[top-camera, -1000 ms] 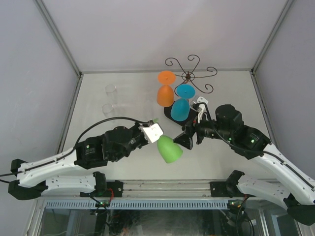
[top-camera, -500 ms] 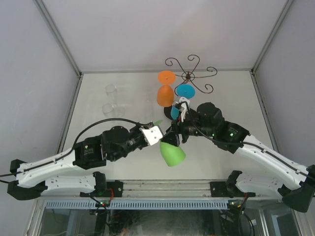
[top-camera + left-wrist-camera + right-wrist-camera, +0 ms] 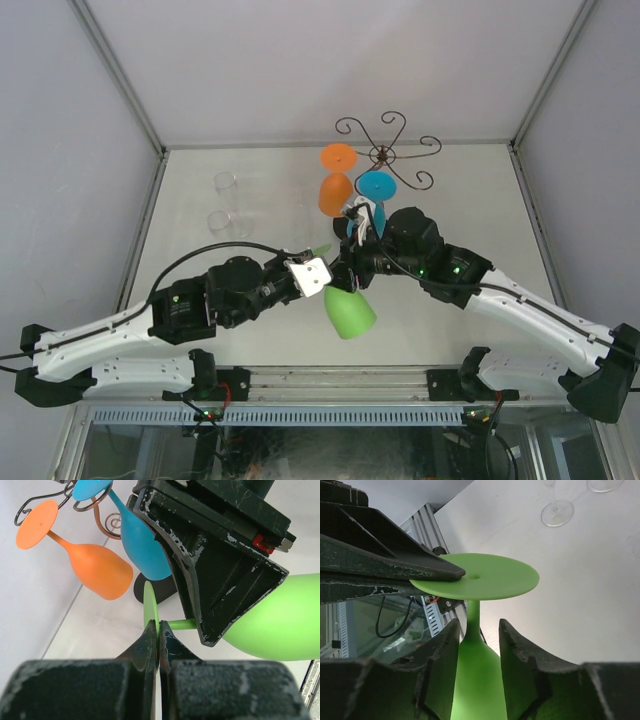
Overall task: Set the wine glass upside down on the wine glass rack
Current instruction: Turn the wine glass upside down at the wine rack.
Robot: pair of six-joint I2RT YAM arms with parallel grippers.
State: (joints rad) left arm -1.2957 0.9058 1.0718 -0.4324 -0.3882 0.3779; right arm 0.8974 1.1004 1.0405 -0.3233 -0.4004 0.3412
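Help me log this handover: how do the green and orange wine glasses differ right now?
The green wine glass is off the wine glass rack, in mid-air; the orange wine glass hangs from it, bowl down. The left gripper pinches the green glass's foot, and the right gripper straddles its stem, not closed; nothing grips the orange one. Both are opaque stemmed glasses.

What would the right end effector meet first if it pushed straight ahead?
Probably the green plastic wine glass: its stem sits between the right end effector's open fingers; depth unclear.
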